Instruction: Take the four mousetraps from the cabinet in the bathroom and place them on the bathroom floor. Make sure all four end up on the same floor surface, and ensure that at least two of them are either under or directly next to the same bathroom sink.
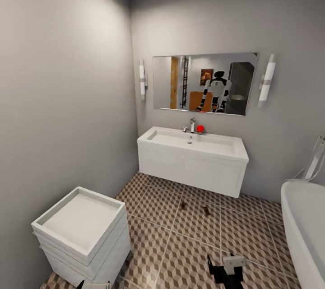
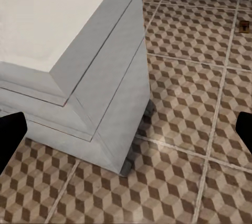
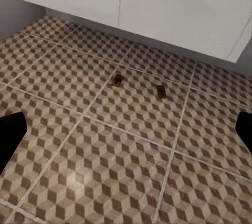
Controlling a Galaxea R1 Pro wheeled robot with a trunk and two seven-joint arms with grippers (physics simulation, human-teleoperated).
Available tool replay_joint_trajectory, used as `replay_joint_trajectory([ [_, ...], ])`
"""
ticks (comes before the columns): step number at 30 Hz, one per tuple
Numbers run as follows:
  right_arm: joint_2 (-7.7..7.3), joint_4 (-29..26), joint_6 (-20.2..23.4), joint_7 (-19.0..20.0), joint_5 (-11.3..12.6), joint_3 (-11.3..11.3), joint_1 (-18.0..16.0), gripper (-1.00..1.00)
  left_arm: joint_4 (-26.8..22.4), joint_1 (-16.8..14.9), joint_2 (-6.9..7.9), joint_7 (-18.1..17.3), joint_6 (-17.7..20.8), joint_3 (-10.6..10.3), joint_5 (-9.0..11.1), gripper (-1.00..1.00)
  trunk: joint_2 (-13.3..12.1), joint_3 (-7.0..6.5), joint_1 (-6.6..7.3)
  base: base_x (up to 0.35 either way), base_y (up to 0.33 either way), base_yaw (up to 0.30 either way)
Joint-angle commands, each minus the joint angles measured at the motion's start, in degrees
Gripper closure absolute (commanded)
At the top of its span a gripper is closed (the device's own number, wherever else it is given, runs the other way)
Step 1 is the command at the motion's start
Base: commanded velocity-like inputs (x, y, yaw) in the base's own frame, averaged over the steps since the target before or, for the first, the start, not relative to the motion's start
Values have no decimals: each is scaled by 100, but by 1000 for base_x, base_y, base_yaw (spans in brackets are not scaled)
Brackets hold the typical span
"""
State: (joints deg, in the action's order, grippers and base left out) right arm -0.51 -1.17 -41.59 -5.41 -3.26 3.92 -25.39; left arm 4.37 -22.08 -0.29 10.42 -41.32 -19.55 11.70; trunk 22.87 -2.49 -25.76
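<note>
Floor: brown, beige and white cube-pattern tiles (image 1: 198,239) with pale grout lines, running from the near corner to the far wall
Mousetraps: two small tan boards lie flat on the tiles in front of the wall sink, one to the left (image 1: 183,206), one to the right (image 1: 206,211), near each other but apart
Trap axes: from the right wrist camera both boards (image 3: 118,81) (image 3: 161,92) show long sides pointing roughly toward the sink unit, slightly angled from each other
Sink: white basin on a white drawer unit (image 1: 194,165) against the far wall, tap and a small red thing on its rim, mirror above
Head camera extras: mirror reflects the robot; white tub edge (image 1: 302,230) at right; white drawer unit with tray top (image 1: 81,235) at near left
Left wrist camera: close corner of that drawer unit (image 2: 100,82), plus one trap far off at the frame edge (image 2: 244,25)
Left gripper: (image 2: 126,132) dark fingertips at both frame edges, spread wide, nothing between
Right gripper: (image 3: 126,132) likewise spread wide, nothing held
Writing: none legible
</note>
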Motion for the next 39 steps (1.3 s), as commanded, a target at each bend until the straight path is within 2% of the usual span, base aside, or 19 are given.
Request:
replay_joint_trajectory([
  [1,-2,3,-7,-57,-35,39,-1,-100,20,-7,-5,12,-25,-49,34,-100,4,2,-2,0,0,252],
  [39,7,3,2,-56,-35,39,-1,-100,20,-7,-7,12,-25,-49,34,-100,4,2,-2,0,0,252],
])
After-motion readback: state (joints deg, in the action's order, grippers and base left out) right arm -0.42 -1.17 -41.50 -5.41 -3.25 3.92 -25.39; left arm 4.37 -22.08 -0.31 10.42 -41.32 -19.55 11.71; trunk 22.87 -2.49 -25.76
